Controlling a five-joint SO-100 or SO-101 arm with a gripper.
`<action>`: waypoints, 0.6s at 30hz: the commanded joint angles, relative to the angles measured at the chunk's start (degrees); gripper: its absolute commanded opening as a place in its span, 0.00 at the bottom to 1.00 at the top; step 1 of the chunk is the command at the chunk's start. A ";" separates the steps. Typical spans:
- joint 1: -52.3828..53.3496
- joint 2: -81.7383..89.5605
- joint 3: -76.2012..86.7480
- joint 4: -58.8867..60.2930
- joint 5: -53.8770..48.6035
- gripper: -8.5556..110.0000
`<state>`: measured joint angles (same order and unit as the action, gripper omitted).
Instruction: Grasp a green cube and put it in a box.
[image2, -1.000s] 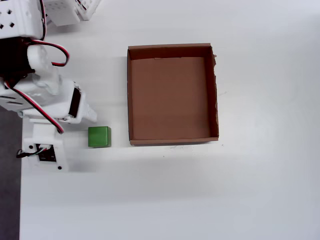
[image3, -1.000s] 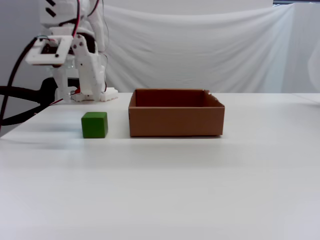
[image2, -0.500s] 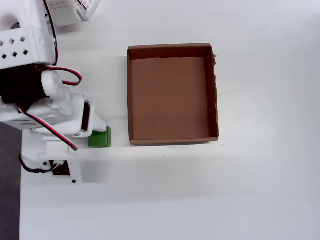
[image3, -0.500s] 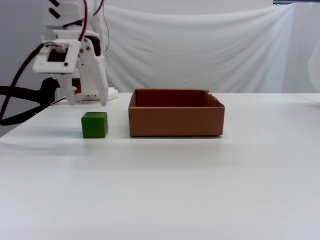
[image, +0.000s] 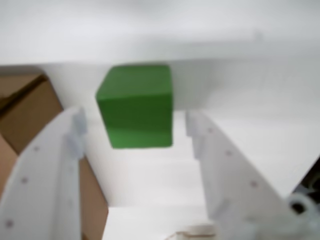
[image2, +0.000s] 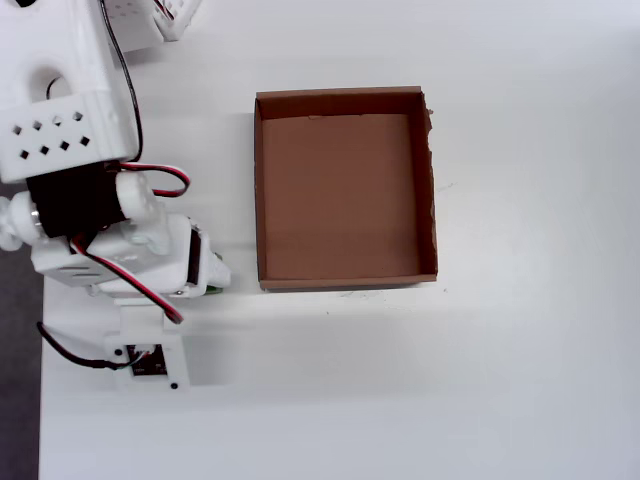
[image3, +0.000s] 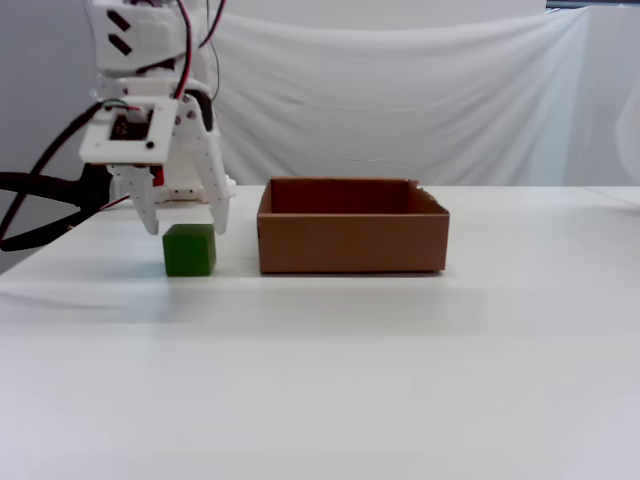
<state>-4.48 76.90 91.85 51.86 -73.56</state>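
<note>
The green cube (image3: 189, 252) rests on the white table just left of the box (image3: 350, 240), a shallow brown cardboard tray that holds nothing. My gripper (image3: 186, 228) hangs open right over the cube, one fingertip on each side at about the height of its top face. In the wrist view the cube (image: 136, 105) lies between the two white fingers (image: 225, 165), apart from both, with a corner of the box (image: 25, 110) at the left. From overhead the arm covers the cube except for a green sliver (image2: 213, 290) near the box wall (image2: 258, 190).
The arm's white base and other white parts (image2: 130, 25) stand at the overhead view's top left. The table's left edge (image2: 40, 400) runs just beside the arm, with dark floor beyond. A black cable (image3: 40, 200) loops at the left of the fixed view. A white cloth hangs behind.
The arm has swung forward and come down over the cube. The open fingers now straddle it, and the arm hides it from overhead. Cube and box have not moved.
</note>
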 joint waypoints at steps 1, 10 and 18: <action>-0.70 -0.35 -2.72 -1.05 -1.05 0.29; -1.14 -1.85 -2.72 -1.14 -1.05 0.29; -1.14 -3.16 -2.46 -1.32 -1.05 0.29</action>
<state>-5.01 73.39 91.76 51.15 -73.56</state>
